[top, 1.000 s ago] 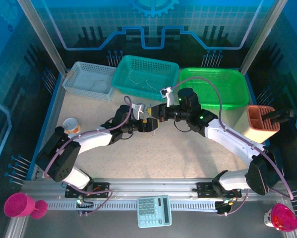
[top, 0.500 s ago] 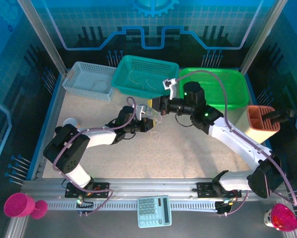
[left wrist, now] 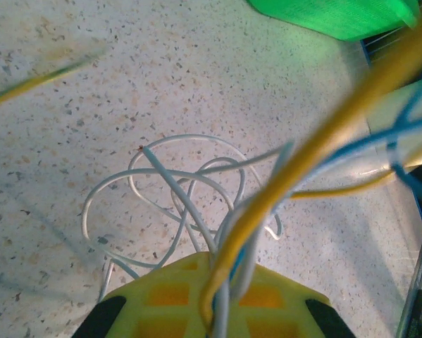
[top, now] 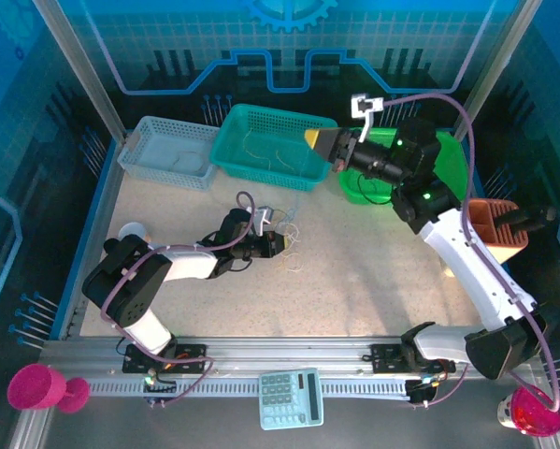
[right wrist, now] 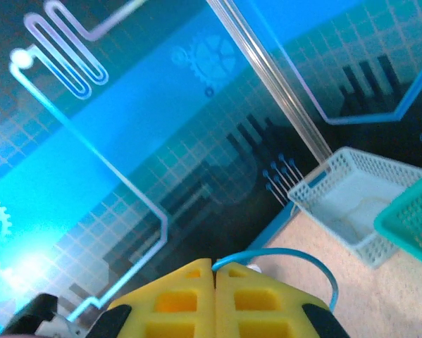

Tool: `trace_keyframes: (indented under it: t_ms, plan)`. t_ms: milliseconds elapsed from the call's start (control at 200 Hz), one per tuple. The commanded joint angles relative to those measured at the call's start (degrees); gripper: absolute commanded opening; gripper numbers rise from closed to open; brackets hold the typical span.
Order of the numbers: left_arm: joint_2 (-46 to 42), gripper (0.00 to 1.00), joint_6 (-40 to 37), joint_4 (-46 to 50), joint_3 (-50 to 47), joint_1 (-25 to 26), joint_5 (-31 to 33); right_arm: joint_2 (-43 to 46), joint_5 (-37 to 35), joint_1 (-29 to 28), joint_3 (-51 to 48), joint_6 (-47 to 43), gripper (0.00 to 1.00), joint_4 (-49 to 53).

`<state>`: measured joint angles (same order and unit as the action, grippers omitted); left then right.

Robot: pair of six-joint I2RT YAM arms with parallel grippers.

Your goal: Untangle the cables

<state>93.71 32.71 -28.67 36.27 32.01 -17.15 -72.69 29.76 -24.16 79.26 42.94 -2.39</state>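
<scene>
Tightly around cables (left wrist: pixel 323 139): left gripper (left wrist: pixel 214 310), right gripper (right wrist: pixel 215 271).

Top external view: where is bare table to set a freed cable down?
Widest bare patch of table: between the cables and the right arm, in front of the green basket. Smaller one: between the white basket and the left arm. Crowded around the left end effector.

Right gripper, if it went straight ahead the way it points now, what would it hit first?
Probably the blue wall panel. The right gripper, shut on a blue cable, aims past the white basket; nothing nearer seems in its line, though depth is unclear.
</scene>
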Motion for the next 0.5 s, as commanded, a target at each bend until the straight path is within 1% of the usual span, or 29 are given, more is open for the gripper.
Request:
trace_keyframes:
  t_ms: [0,205,310,495]
  plan:
    - [-0.35,0.00,0.17,-0.93,-1.09,0.17,0.97,0.82,1.61,2.03,3.74,1.54,0.00,-2.06]
    - [-0.37,0.00,0.33,-0.78,-1.31,0.25,0.89,0.03,0.98,6.66,7.57,2.85,0.00,-2.12]
    - [-0.37,0.00,0.34,-0.72,-1.38,0.24,0.78,-0.63,0.45,9.95,9.82,3.12,0.00,-1.32]
    - [-0.72,0.00,0.33,-0.72,-1.64,0.24,0.79,-1.72,0.91,15.06,12.40,6.36,0.00,-2.84]
